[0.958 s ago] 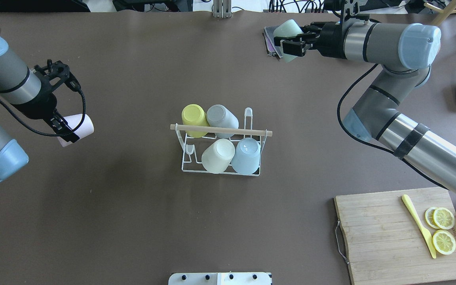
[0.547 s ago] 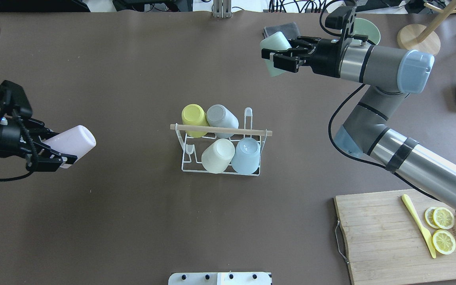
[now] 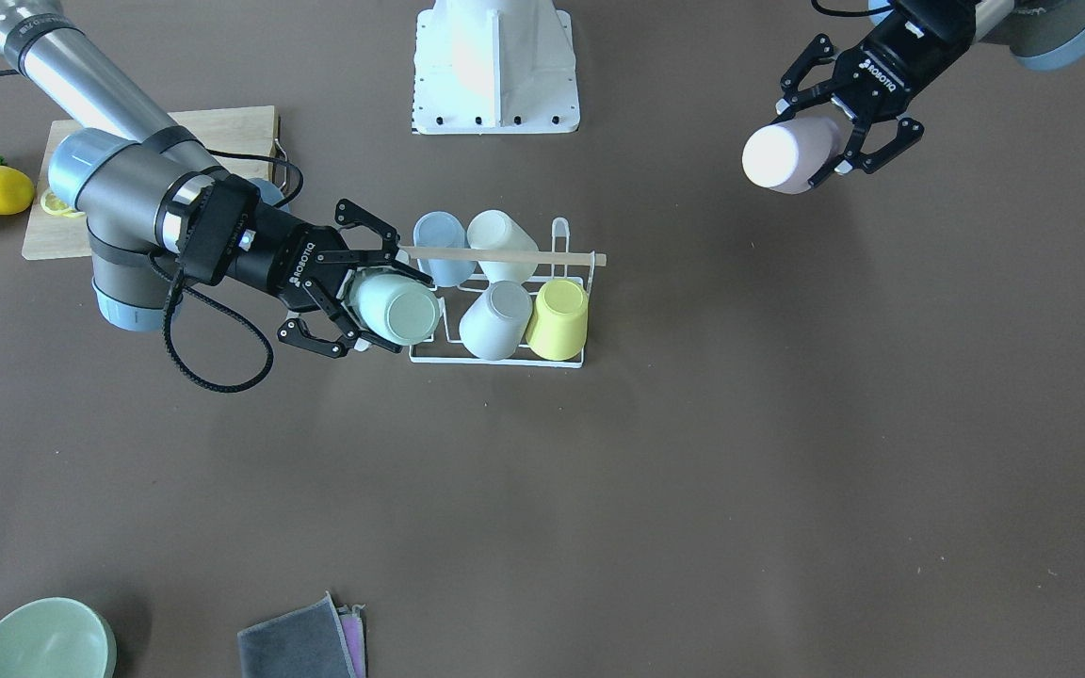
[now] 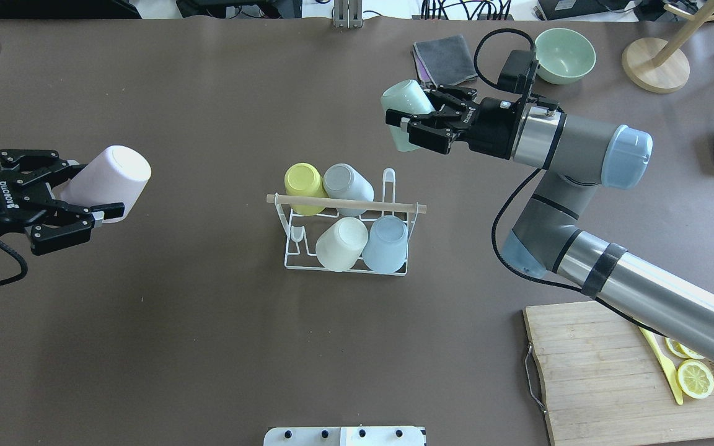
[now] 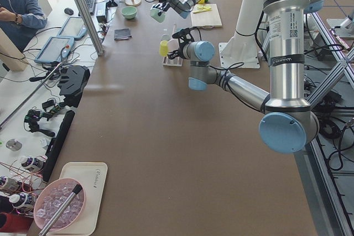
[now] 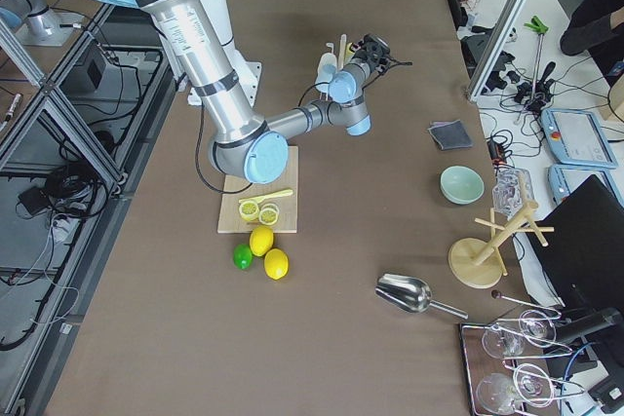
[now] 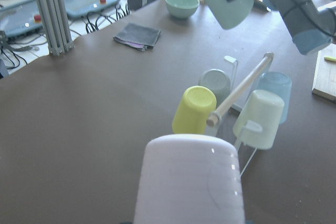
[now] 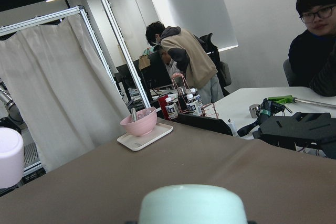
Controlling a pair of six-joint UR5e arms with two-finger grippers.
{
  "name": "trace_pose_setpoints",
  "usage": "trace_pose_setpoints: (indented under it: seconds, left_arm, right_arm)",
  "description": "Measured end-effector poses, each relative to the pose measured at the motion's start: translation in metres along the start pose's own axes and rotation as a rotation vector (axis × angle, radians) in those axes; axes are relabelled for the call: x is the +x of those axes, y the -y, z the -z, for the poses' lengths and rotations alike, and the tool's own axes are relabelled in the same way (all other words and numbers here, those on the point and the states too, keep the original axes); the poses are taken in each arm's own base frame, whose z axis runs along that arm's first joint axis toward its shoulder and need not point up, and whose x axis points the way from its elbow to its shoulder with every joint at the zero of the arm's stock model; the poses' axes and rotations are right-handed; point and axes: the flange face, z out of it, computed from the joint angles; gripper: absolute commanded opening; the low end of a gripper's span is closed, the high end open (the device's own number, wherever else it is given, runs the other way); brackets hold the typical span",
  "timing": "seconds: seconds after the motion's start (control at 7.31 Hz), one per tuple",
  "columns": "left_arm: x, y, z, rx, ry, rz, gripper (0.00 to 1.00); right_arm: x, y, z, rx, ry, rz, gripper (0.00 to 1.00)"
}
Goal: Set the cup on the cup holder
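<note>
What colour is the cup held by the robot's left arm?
Pale pink, almost lilac; the cup shows best in the overhead view.

A robotics lab: aluminium frame posts, seated operators, tablets and cables beside the table.

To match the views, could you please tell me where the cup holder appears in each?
Front-facing: cup holder near centre.
Overhead: cup holder at centre.
Exterior left: cup holder far, upper middle.
Exterior right: cup holder far, top middle.
Left wrist: cup holder right of centre.
Right wrist: not in view.
Shared landmark: its yellow cup.
</note>
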Motion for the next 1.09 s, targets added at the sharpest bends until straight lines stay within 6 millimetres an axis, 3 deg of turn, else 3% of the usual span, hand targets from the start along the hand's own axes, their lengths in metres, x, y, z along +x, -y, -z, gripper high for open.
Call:
trace_pose_setpoints:
  seconds: [0.14,0.41,0.68,1.09]
  left_arm:
    - [0.013,0.001,-0.03,0.093,0.033,0.001,0.35]
    - [0.068,-0.001,-0.089,0.221,0.118,0.049,0.34]
    - [0.097,0.004,-0.112,0.273,0.139,0.08,0.34]
    - [0.111,-0.002,-0.151,0.273,0.149,0.092,0.35]
  right_arm:
    - [0.002,-0.008,-0.01,0.017,-0.029,0.035,0.0]
    - [-0.001,-0.027,-0.031,0.029,-0.072,0.092,0.0]
    - [-0.017,-0.049,-0.042,0.013,-0.061,0.095,0.0]
    - [-0.025,-0.066,-0.037,0.004,-0.039,0.086,0.0]
